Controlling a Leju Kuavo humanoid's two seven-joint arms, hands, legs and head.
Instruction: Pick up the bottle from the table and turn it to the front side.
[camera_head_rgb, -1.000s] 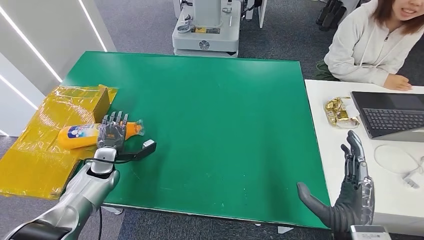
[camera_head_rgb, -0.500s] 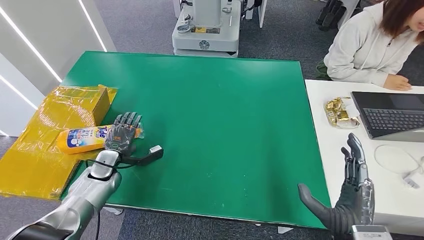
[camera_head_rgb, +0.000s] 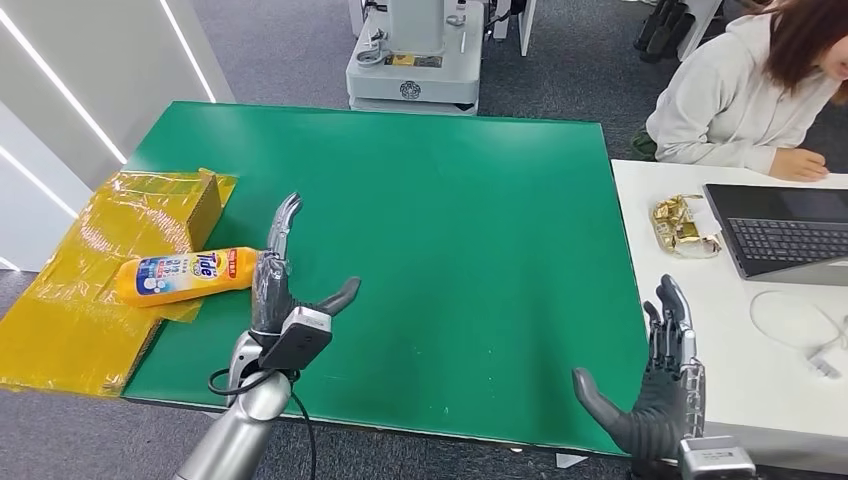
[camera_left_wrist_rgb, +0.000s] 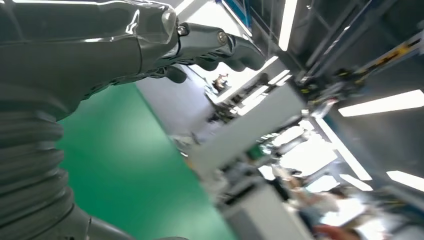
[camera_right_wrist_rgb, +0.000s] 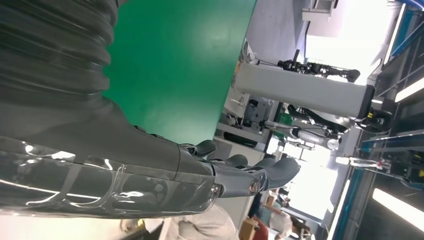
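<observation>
One yellow cardboard box wrapped in film (camera_head_rgb: 110, 270) is seen overhanging the table's left edge. One orange Tide bottle (camera_head_rgb: 185, 275) lies on its side across the box and the green table (camera_head_rgb: 450, 200), near the left edge, printed label up and cap end toward the table's middle. It is judged to be rigid plastic, smooth and rather slippery, probably with some weight if filled; a hold around the broad middle of the body is judged best, as the narrower cap end may twist out. Just beside the cap end, the left hand (camera_head_rgb: 280, 290) is held upright with fingers (camera_head_rgb: 284, 215) straight and apart, nothing gripped. By the table's near right corner, the right hand (camera_head_rgb: 650, 400) is raised, fingers spread, nothing held. One laptop (camera_head_rgb: 780, 230) and one gold wrapper (camera_head_rgb: 680, 225) rest on the white side table, where one person (camera_head_rgb: 740, 90) is seated.
</observation>
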